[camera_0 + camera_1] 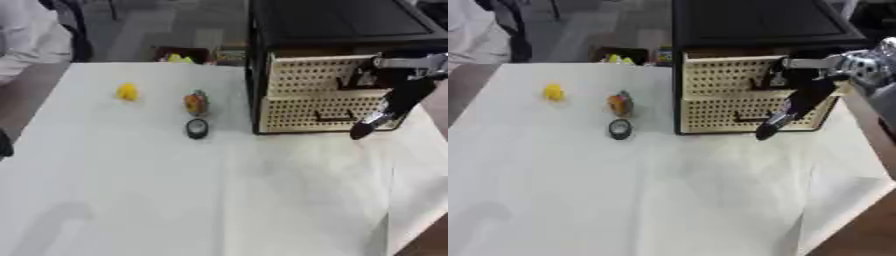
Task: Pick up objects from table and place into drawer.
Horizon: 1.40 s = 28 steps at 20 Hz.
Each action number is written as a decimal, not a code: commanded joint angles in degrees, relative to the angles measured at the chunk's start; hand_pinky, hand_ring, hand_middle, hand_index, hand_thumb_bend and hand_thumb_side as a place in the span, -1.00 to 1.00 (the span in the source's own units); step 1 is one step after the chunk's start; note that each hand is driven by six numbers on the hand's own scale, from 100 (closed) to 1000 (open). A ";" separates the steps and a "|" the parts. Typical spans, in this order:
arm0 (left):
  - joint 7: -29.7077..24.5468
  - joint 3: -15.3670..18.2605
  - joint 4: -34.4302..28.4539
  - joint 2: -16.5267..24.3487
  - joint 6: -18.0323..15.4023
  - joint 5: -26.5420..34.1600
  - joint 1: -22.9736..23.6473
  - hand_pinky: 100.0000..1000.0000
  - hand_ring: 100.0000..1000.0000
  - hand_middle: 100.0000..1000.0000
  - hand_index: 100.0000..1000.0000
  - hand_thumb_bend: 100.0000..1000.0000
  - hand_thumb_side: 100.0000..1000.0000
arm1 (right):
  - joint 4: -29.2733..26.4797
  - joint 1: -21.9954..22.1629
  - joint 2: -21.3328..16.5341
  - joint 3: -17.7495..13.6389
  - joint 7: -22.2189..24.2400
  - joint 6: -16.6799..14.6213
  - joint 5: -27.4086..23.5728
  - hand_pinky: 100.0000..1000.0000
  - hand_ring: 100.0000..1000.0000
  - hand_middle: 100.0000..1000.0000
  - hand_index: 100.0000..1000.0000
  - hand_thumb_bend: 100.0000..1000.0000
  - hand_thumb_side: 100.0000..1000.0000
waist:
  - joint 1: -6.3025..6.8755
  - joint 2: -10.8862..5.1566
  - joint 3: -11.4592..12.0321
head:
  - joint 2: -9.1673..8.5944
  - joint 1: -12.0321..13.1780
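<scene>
While both perforated drawers (324,95) are sitting closed, the right hand (785,116) is hanging before them, fingers curled at the upper one's handle; the yellow toy (128,92), orange item (196,103) and black ring (197,128) are waiting on the table (175,200), none stowed.

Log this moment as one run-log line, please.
right hand: at upper drawer, fingers curled at its handle | drawers: look shut | yellow object, orange object, black round object: on table

Lab-like room: white-covered table (131,200), test drawer unit (328,95), grey floor (157,25).
</scene>
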 commanded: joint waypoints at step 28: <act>0.21 0.72 -0.73 0.81 0.23 -0.09 -0.28 -0.34 -0.12 -0.09 0.36 -1.00 0.96 | -0.33 0.87 -2.49 -1.42 -1.53 -1.73 4.78 -1.00 -1.00 -1.00 0.50 1.00 0.22 | -0.15 -0.91 -0.30 | -1.19 -0.07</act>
